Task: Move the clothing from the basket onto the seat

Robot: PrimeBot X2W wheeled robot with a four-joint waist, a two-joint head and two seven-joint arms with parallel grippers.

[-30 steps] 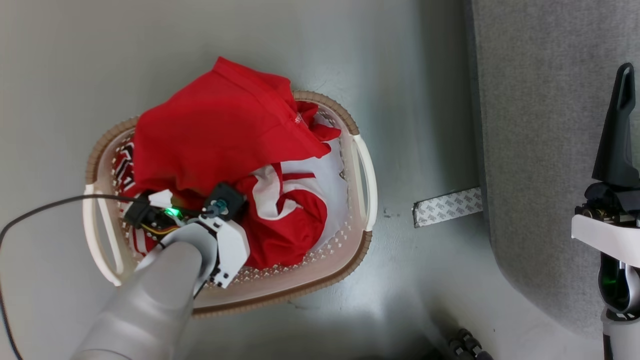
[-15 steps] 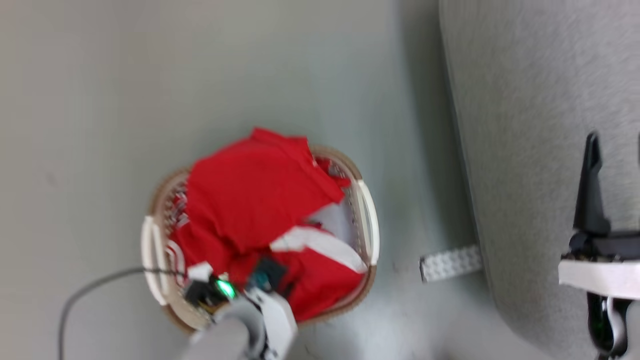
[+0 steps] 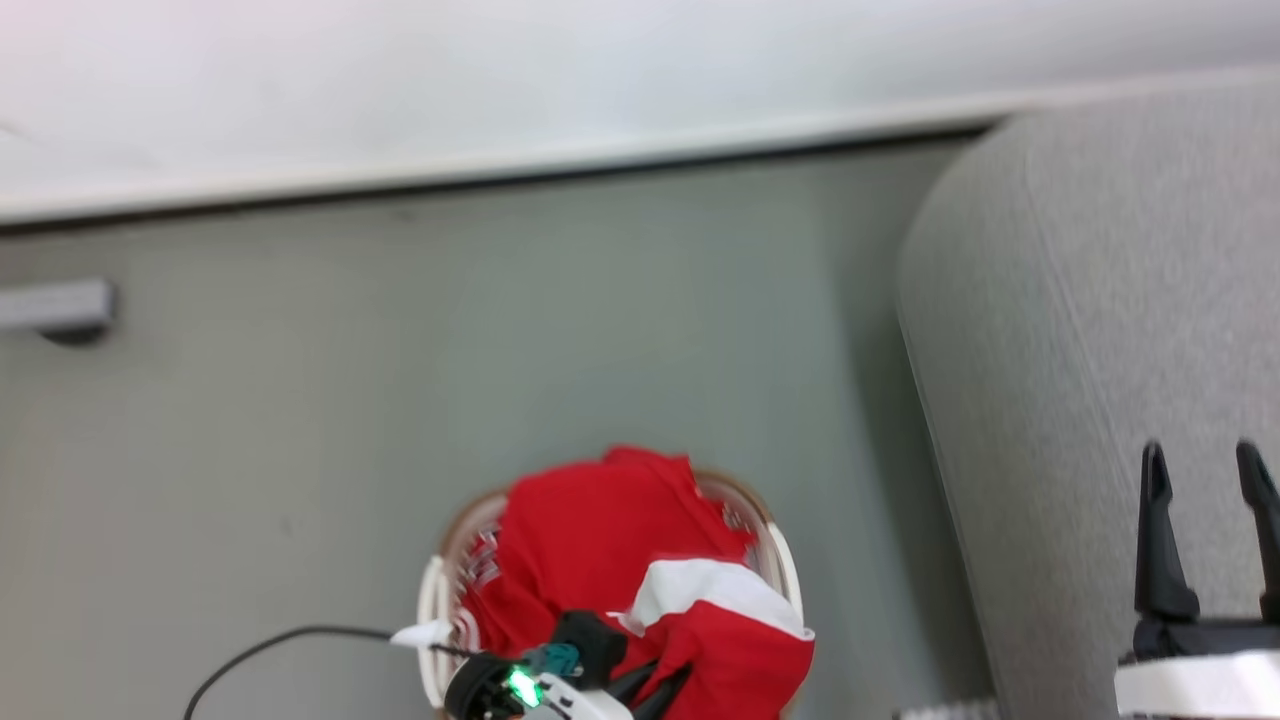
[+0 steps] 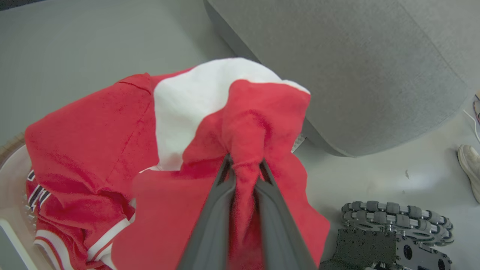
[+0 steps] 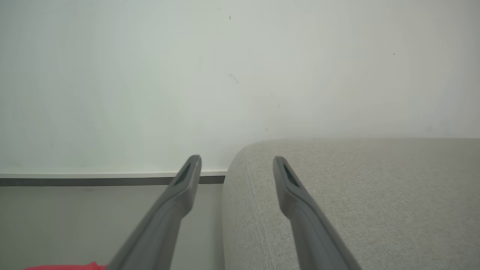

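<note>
The clothing [image 3: 590, 530], bright red with a broad white band, heaps over the basket [image 3: 432, 620] at the bottom middle of the head view. My left gripper [image 4: 244, 165] is shut on a bunched red fold of the clothing [image 4: 93, 135], holding it up above the basket [image 4: 7, 176]. Its dark fingers [image 3: 640, 690] show at the head view's bottom edge. The light grey seat [image 3: 1080, 350] lies to the right of the basket. My right gripper [image 3: 1205, 470] hangs open over the seat [image 5: 375, 195] with nothing between its fingers; in the right wrist view the right gripper [image 5: 237, 161] points toward the wall.
A white wall with a dark baseboard [image 3: 500, 170] runs behind the floor. A black cable [image 3: 280, 640] trails left of the basket. My wheeled base [image 4: 393, 225] and a person's shoe [image 4: 470, 165] are on the floor beside the seat [image 4: 356, 67].
The head camera has swung up, so basket and seat sit lower and smaller. My left gripper has shut on the clothing and raised a fold with the white band. The right gripper stays open.
</note>
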